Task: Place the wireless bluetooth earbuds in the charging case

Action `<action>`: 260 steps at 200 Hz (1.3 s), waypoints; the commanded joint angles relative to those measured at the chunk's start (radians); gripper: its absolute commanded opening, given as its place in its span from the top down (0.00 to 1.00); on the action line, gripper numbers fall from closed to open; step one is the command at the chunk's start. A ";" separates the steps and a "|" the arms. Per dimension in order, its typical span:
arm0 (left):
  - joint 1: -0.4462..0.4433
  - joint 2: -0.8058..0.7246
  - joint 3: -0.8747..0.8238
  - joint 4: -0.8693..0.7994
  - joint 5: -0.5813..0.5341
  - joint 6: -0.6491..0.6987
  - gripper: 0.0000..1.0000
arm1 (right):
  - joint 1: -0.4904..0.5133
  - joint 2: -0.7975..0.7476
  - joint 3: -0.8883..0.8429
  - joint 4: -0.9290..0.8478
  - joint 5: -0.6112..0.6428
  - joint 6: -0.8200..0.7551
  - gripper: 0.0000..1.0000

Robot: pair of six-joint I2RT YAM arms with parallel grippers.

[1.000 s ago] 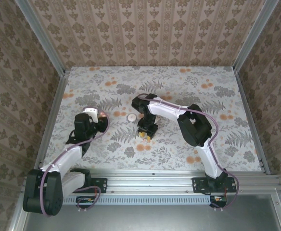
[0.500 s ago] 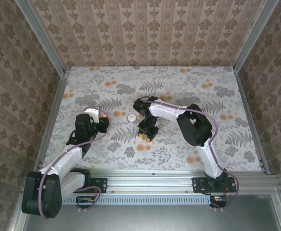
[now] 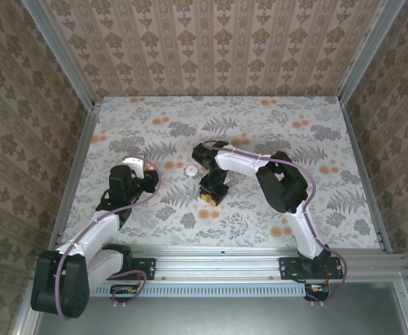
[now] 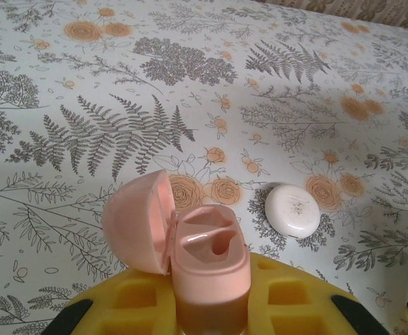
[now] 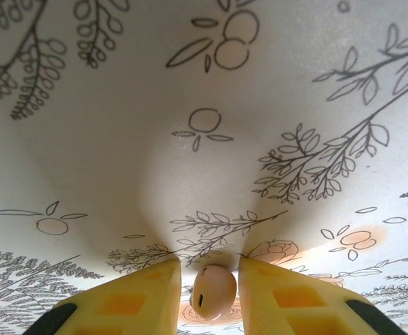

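The pink charging case (image 4: 207,259) stands upright in my left gripper (image 4: 211,310), which is shut on its lower body. Its lid (image 4: 137,220) hangs open to the left and both sockets look empty. In the top view this left gripper (image 3: 140,172) sits left of centre. One pinkish-white earbud (image 5: 214,293) lies on the table between the yellow fingers (image 5: 144,296) of my right gripper (image 5: 208,272). The jaws stand narrowly apart around it, with a thin gap on the left side. From above, the right gripper (image 3: 209,195) points down at the table's middle.
A white round disc (image 4: 292,209) lies on the floral cloth just right of the case, and in the top view that disc (image 3: 190,169) sits between the two grippers. Patterned walls and metal rails (image 3: 358,160) enclose the table.
The right gripper has dropped slightly toward the table and its jaws have narrowed around the earbud. The left arm holds the case almost still.
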 commanded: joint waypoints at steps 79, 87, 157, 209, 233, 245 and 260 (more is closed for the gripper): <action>-0.018 -0.036 0.001 0.008 0.007 0.019 0.90 | 0.032 -0.078 -0.046 -0.007 0.082 0.021 0.78; -0.019 -0.030 -0.002 0.016 0.010 0.016 0.90 | 0.031 -0.089 -0.060 0.014 0.092 0.019 0.78; -0.032 0.116 0.003 0.125 0.194 0.045 0.90 | 0.022 -0.233 -0.244 0.305 0.175 -0.116 0.78; -0.143 0.154 0.028 0.133 0.278 0.153 0.91 | 0.004 -0.346 -0.333 0.442 0.206 -0.401 0.78; -0.214 0.148 0.049 0.042 0.277 0.227 0.91 | -0.009 -0.412 -0.407 0.545 0.228 -0.525 0.79; -0.258 0.148 0.052 0.026 0.269 0.252 0.91 | -0.017 -0.436 -0.442 0.590 0.221 -0.576 0.79; -0.268 0.150 0.048 0.025 0.266 0.268 0.90 | -0.023 -0.464 -0.472 0.622 0.209 -0.638 0.79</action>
